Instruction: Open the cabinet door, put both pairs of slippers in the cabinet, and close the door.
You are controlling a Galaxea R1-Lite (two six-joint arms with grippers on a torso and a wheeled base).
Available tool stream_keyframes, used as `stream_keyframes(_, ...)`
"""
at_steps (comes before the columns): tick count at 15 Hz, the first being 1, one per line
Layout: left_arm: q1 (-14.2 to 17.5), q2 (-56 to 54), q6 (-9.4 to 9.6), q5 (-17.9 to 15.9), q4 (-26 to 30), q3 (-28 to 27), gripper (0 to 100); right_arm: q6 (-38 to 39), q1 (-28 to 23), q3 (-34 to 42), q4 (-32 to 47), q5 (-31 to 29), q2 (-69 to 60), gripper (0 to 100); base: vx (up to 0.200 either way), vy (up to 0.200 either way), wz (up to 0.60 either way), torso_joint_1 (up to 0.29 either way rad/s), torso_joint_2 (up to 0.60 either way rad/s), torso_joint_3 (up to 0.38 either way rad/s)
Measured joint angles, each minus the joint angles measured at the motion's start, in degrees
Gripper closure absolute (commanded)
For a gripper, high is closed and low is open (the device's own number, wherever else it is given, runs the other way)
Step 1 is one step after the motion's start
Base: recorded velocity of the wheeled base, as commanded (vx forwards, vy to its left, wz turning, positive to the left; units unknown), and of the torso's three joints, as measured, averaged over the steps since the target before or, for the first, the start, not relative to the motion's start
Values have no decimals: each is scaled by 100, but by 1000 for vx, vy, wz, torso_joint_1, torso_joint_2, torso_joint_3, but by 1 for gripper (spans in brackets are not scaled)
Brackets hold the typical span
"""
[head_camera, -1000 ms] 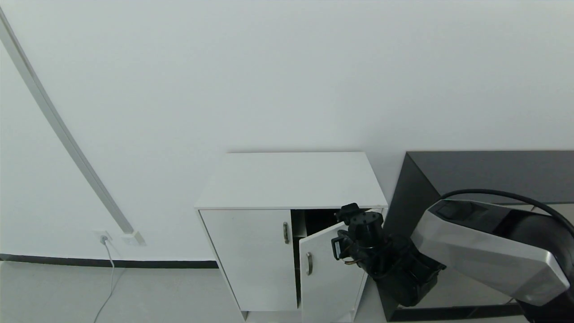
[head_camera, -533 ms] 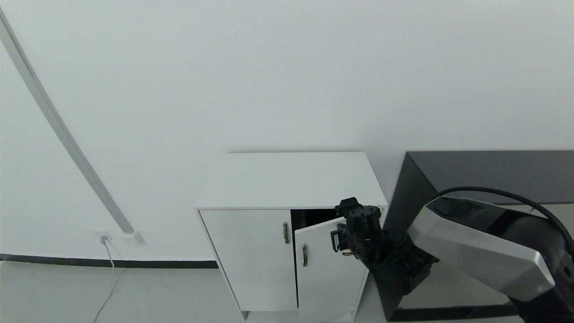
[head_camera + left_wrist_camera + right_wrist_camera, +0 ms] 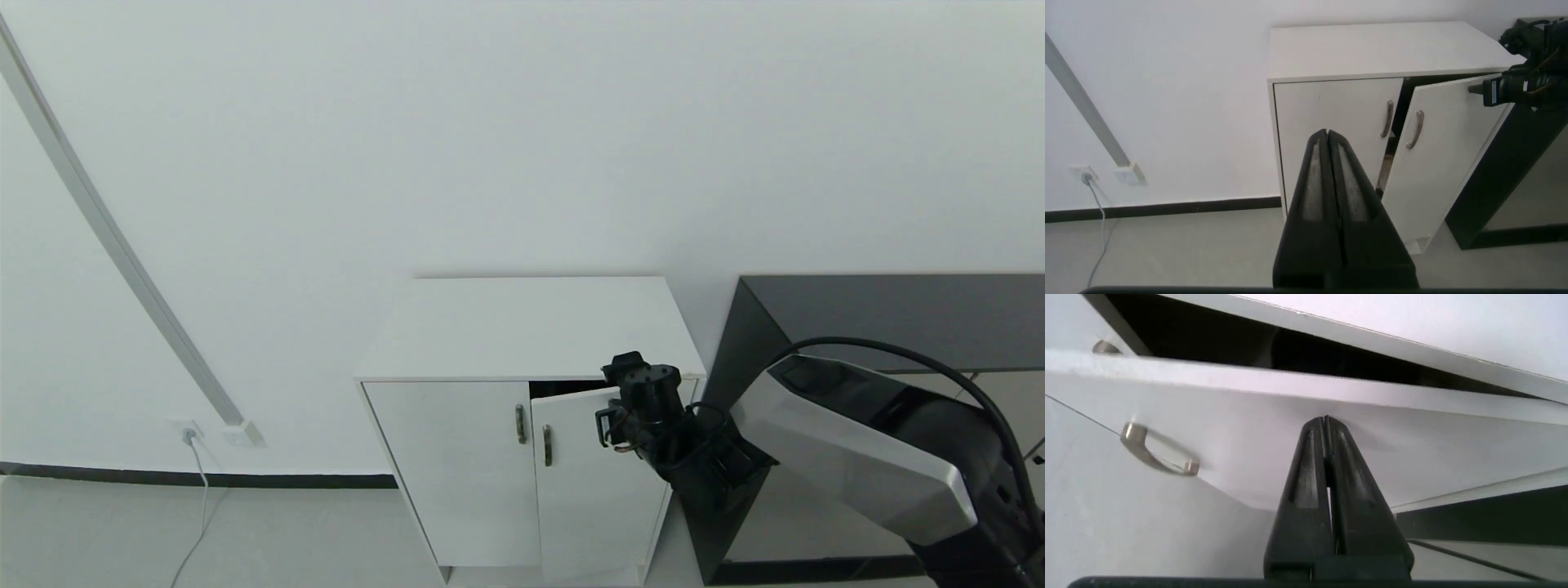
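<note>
Room: a white wall (image 3: 506,131) over a pale grey floor (image 3: 90,535), the two parted by a black skirting band (image 3: 269,480). Far left, a grey metal strip (image 3: 106,224) runs aslant down the wall and ends just beside a white socket (image 3: 187,430), from which a grey cable (image 3: 198,510) trails to the floor. Left gripper (image 3: 1327,140): fingers pressed together with nothing between them, held above the floor well apart from the cabinet and aimed toward its left half. Centre: a white cabinet (image 3: 522,327) standing on the floor with its back to the wall and its front facing the robot; it has a flat top and two tall doors, long axis upright. Left door (image 3: 453,474): flush with the carcass, with an upright left handle (image 3: 520,424) near its inner edge. Right door (image 3: 600,498): hinged on the right side and ajar by a small angle. Its free edge swings slightly out toward the robot, its right handle (image 3: 547,445) near the left one. A narrow dark wedge of interior shows above its top edge, widest at the handle side. Right gripper (image 3: 1327,425): fingers closed on each other and holding nothing, tips at the front face of the right door just below its top edge, toward the hinge side; contact cannot be confirmed. Far right: a dark unit (image 3: 898,310) with a glossy front, just beside the cabinet and against the same wall.
</note>
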Motion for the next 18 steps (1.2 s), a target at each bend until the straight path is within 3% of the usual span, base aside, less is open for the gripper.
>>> stream_keyframes(18, 0, 0, 0, 0, 0, 0, 100, -20, -88, -956, 731, -10, 324, 100, 0, 0, 0, 0, 0, 0)
